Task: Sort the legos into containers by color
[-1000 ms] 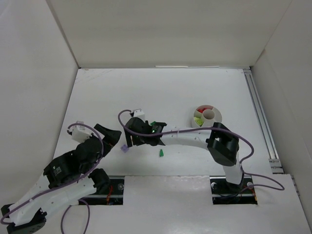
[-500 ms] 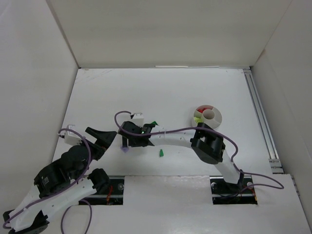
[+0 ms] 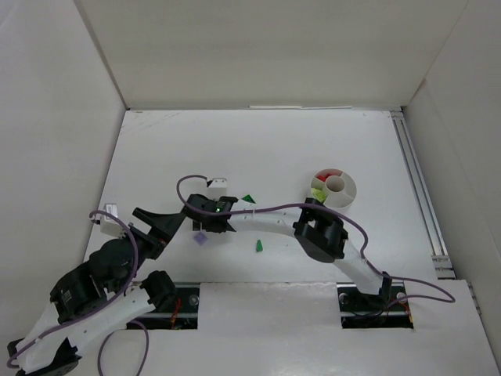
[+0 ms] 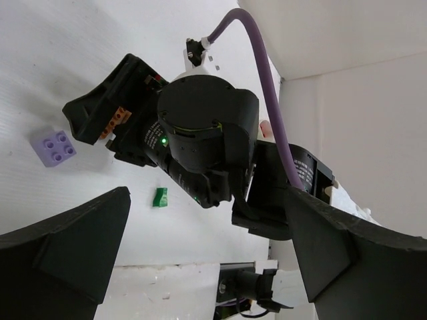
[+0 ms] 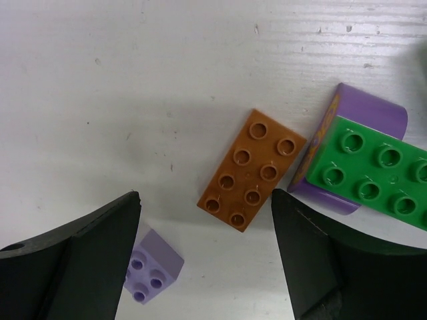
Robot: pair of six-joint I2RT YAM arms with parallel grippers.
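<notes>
Dish [image 3: 335, 186] sits right of centre in top view. R gripper [image 5: 203, 200] spread wide, empty, over orange-brown brick [image 5: 251, 170] mid-frame in R wrist view, flat on table [image 5: 133, 80], studs up; L gripper [image 4: 207, 197] likewise released, empty. Brick prob. light, rigid, slick: pinch across long side walls, not studs. Lilac brick [image 5: 152, 267] lower left.

Inspected: orange-brown brick [image 5: 252, 170], lilac brick [image 5: 153, 267] and green brick [image 5: 373, 172] are smooth moulded plastic with slight sheen. The table [image 5: 133, 80] is white, matt, finely scratched. On the right gripper [image 5: 205, 199], fingers [image 5: 73, 260] are matt black plastic.
</notes>
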